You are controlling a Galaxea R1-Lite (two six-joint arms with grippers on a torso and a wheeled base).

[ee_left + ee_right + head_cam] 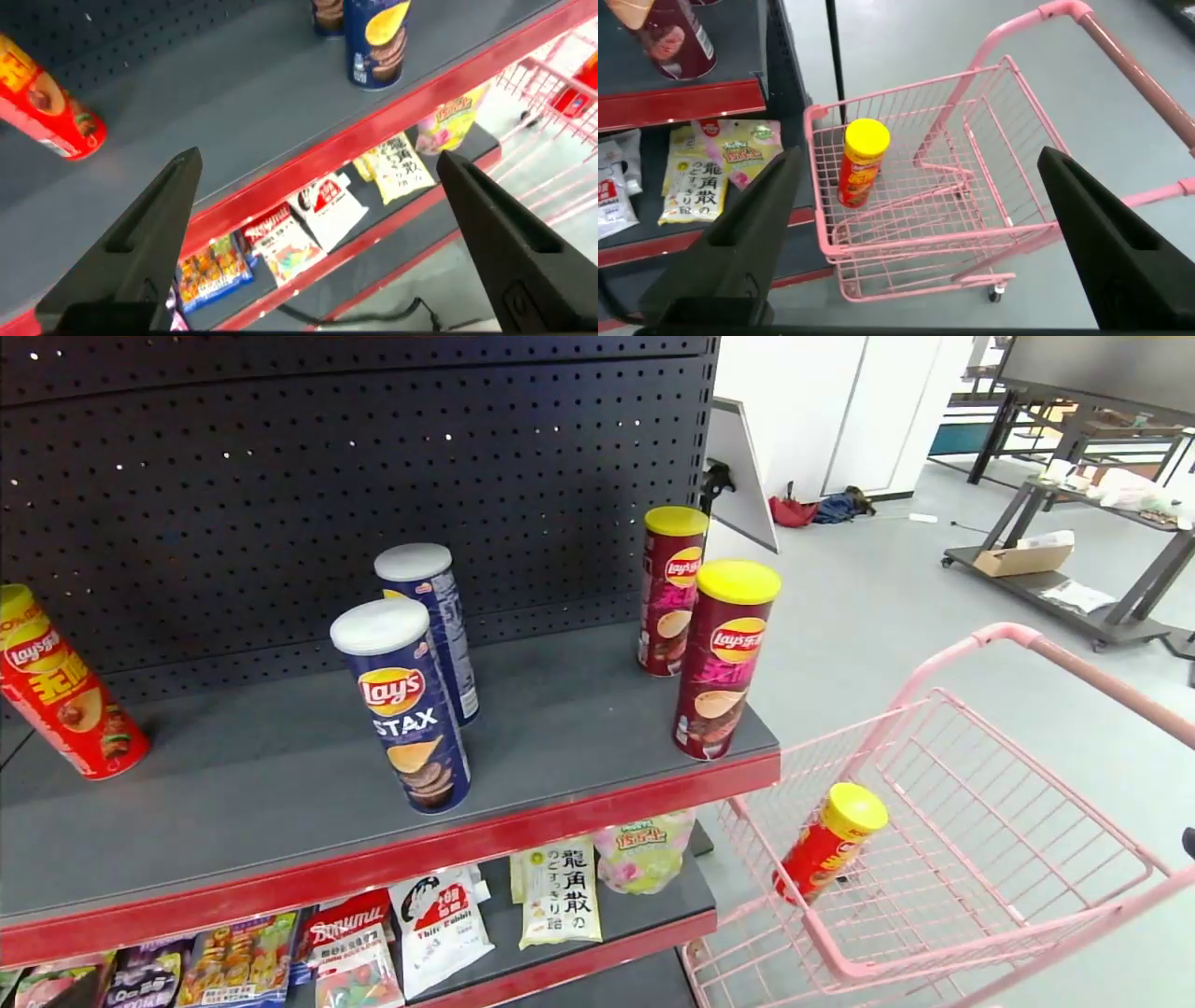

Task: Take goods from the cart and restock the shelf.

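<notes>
A red chip can with a yellow lid leans inside the pink cart, to the right of the shelf. On the grey upper shelf stand two blue cans, two maroon cans and, at the far left, a tilted red can. My right gripper hangs open facing the cart and the red can, holding nothing. My left gripper is open and empty in front of the shelf's red front edge.
Snack bags fill the lower shelf. The perforated back panel closes the shelf behind the cans. A white board leans past the shelf end. Wheeled tables stand at the back right, with open grey floor between.
</notes>
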